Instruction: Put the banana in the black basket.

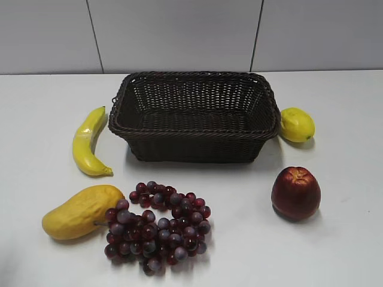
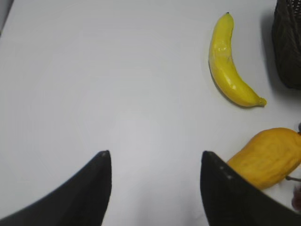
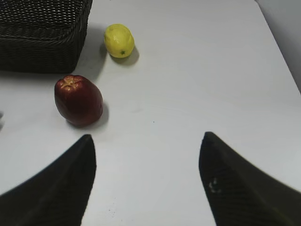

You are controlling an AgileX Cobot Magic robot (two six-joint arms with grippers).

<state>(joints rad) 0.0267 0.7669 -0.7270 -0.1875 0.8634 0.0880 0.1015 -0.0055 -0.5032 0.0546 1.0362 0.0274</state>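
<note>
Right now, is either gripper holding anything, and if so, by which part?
Nothing is held. The left gripper and the right gripper are both open over bare table, and the banana lies untouched left of the black basket.

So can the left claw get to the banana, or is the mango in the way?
Probably yes. The left claw is open over bare table, and the banana lies ahead to its right with nothing on top. The mango sits nearer, off to the side, not across the path.

left hand (image 2: 155, 160) spread, right hand (image 3: 146, 143) spread
</note>
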